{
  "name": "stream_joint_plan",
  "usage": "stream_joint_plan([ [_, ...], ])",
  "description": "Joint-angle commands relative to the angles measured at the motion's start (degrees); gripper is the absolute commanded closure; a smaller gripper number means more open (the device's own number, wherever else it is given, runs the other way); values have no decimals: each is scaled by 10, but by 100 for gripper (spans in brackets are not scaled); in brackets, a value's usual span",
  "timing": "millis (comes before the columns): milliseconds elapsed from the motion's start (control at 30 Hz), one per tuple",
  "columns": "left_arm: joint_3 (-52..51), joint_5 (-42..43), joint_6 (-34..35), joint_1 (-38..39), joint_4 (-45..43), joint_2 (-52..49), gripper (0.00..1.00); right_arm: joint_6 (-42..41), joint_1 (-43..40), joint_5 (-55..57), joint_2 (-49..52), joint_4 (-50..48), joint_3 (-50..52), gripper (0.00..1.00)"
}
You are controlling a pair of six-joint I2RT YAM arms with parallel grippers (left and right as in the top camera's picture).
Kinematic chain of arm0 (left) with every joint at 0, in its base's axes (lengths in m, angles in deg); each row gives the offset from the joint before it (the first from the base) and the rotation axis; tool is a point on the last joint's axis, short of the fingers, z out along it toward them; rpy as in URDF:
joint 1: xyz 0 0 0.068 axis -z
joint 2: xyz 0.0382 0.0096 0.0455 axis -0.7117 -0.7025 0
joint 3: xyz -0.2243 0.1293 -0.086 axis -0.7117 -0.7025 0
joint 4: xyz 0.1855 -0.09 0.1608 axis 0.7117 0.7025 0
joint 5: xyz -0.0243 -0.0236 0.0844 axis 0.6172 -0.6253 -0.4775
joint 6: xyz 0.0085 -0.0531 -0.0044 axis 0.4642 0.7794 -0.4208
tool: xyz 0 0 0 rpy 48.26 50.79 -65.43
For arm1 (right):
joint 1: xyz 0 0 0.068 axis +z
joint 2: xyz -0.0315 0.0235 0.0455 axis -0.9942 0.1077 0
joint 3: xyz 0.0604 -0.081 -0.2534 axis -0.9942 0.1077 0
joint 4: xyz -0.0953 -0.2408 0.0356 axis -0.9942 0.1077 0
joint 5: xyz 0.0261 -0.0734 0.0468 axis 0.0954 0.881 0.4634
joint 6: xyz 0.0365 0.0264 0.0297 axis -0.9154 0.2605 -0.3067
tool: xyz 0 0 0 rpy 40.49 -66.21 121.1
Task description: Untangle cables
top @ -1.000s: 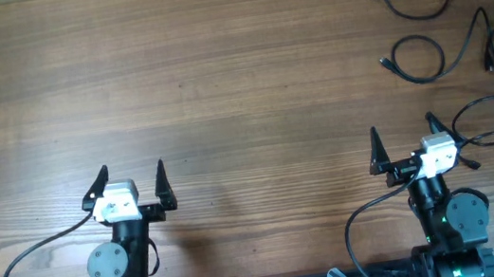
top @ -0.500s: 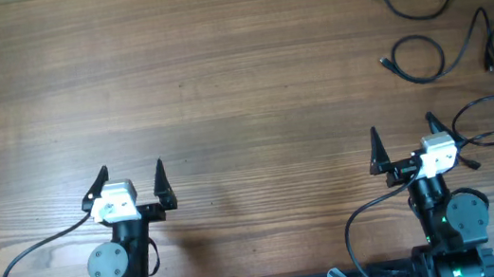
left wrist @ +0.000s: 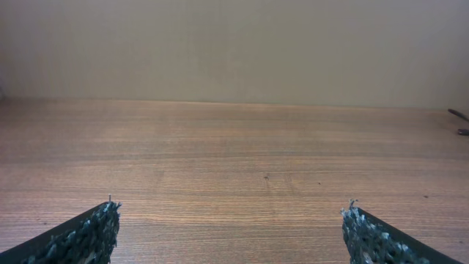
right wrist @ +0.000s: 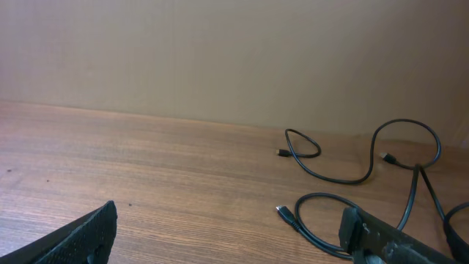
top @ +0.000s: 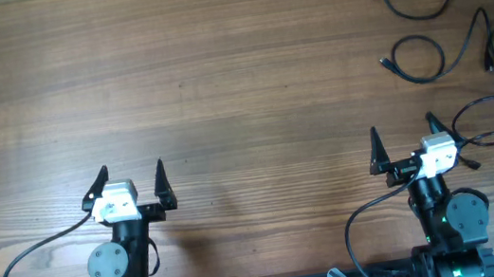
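Evidently the left gripper (top: 131, 167) and right gripper (top: 401, 125) stood spread, empty; the right ought to pinch one strand of the upper-right cables (top: 443, 57).

L arm (top: 129, 235), R arm (top: 423, 190): jaws wide apart.

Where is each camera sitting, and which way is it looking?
Overhead: above the table, looking straight down; shows both arms, left pincer, right pincer, cables far right.
Left wrist: on the left arm, looking forward over wood; own fingertips show.
Right wrist: on the right arm, facing the cables; own fingertips show.
Shared: overhead and right wrist both see cables.
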Motion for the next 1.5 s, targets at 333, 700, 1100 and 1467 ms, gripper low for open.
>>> stream_joint_plan([
  [333,-3,5,-11,2,1,5,0,-7,0,7,-6,-2,0,0],
  [700,-3,5,-11,2,1,5,0,-8,0,7,-6,-2,0,0],
  [1100,-3,5,-11,2,1,5,0,41,0,14,-6,-1,0,0],
  [1467,-3,5,-11,2,1,5,0,-42,0,20,-6,-1,0,0],
])
